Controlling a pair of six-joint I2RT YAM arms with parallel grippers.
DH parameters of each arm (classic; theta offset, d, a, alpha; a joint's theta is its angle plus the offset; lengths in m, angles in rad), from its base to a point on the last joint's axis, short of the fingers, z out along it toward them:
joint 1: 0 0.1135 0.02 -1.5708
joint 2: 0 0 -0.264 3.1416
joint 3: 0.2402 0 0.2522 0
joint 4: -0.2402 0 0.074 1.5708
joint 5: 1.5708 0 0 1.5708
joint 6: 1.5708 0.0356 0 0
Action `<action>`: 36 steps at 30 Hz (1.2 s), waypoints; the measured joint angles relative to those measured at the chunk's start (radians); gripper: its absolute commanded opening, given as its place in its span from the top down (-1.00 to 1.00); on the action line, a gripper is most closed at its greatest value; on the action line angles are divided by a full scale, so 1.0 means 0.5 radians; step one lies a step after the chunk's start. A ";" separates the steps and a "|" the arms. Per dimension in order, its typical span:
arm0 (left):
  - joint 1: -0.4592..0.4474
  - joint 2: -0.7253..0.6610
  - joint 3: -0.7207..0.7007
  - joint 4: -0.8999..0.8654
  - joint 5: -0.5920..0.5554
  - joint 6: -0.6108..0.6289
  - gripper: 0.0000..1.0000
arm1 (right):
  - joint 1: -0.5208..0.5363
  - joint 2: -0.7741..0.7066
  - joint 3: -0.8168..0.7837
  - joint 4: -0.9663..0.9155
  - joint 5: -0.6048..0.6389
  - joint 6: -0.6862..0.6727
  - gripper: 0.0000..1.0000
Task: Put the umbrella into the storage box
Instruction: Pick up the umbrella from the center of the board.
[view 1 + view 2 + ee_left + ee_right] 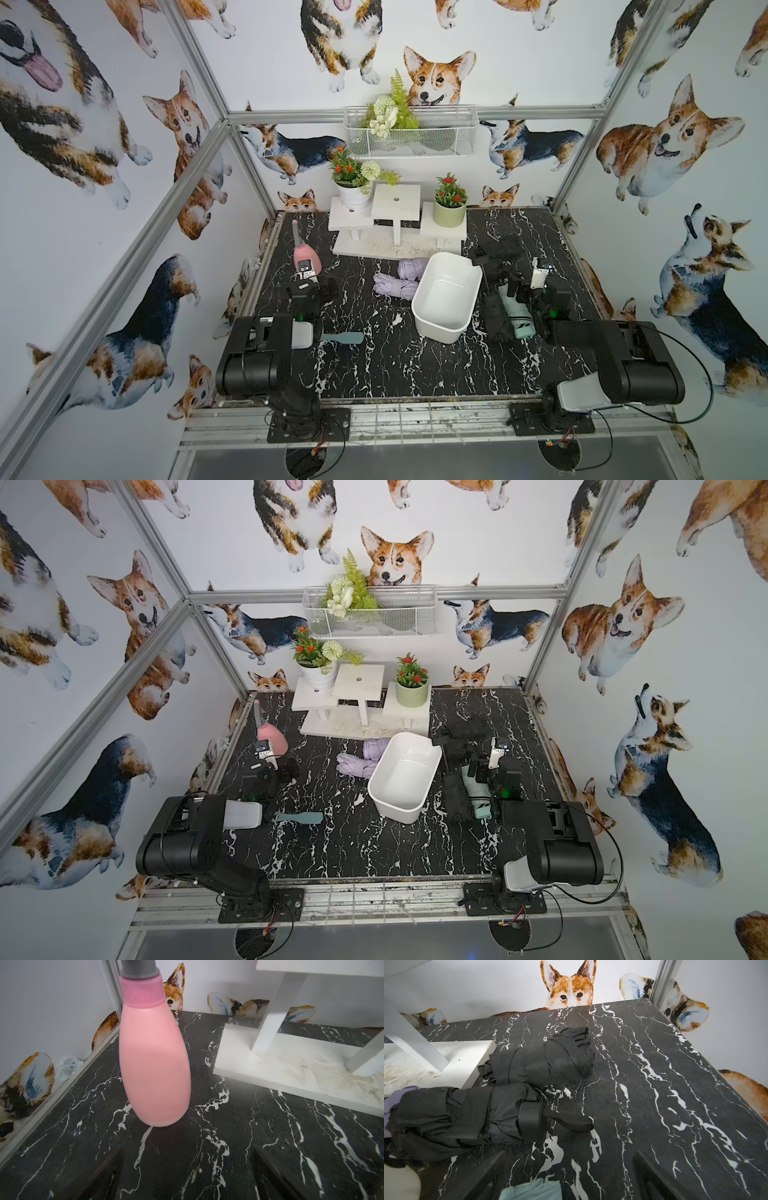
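The storage box (439, 328) (395, 808), a white plastic tub, stands empty mid-table in both top views. Several folded umbrellas lie around it. Two lilac umbrellas (395, 286) are at its left. At its right lie black umbrellas (496, 318) (456, 1118) and a mint umbrella (518, 320) (478, 802). My right gripper (569, 1180) hangs open just above the mint umbrella's far end (529, 1190), which shows between its fingers. It holds nothing. My left gripper (187, 1176) is open and empty over bare table, just short of a pink spray bottle (154, 1059).
The pink spray bottle (305, 257) stands at the back left. A white stepped stand (395, 245) with two potted plants lines the back. A wire-mesh basket (409, 137) hangs on the back wall. A teal brush (343, 337) lies near the left arm.
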 measured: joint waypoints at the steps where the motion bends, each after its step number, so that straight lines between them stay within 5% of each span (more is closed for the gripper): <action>1: 0.003 0.000 0.000 0.000 0.000 0.000 -1.00 | 0.000 0.000 0.000 0.000 0.000 0.000 -0.99; 25: 0.033 -0.031 0.027 -0.036 0.050 -0.015 -1.00 | 0.000 -0.020 -0.005 0.000 0.002 -0.015 -0.99; 36: -0.193 -0.681 0.439 -0.890 -0.179 -0.069 -0.96 | 0.006 -1.125 0.220 -0.857 0.171 0.153 -0.82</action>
